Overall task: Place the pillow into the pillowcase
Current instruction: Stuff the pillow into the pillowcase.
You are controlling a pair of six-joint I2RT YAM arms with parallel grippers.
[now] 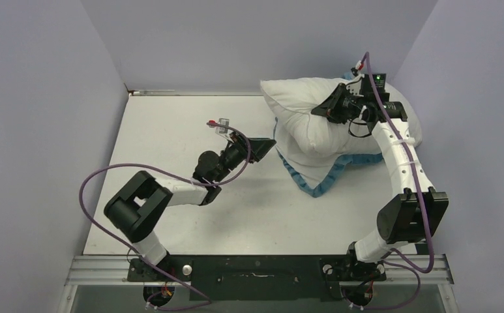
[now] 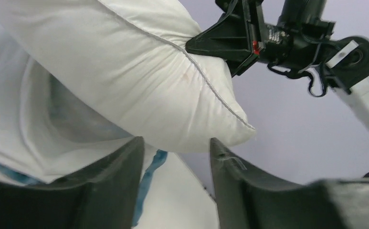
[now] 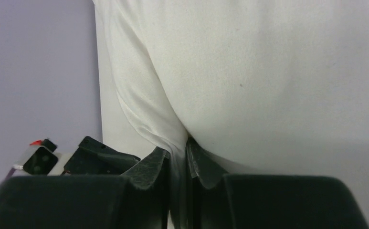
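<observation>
The white pillow (image 1: pixel 308 104) lies at the back right of the table, its near part lifted. It rests on the pillowcase (image 1: pixel 321 181), whose blue ruffled edge shows beneath it. My right gripper (image 1: pixel 315 111) is shut on a fold of the pillow's fabric, seen close in the right wrist view (image 3: pixel 177 148). My left gripper (image 1: pixel 272 145) is open and empty just left of the pillow's lower corner. In the left wrist view the left gripper (image 2: pixel 176 143) sits under the pillow (image 2: pixel 125 71), with the pillowcase's white inner face (image 2: pixel 25 129) to the left.
The white table (image 1: pixel 171 137) is walled by lavender panels on the left, back and right. The pillow's far side lies close to the right wall. The black mounting rail (image 1: pixel 255 268) runs along the near edge.
</observation>
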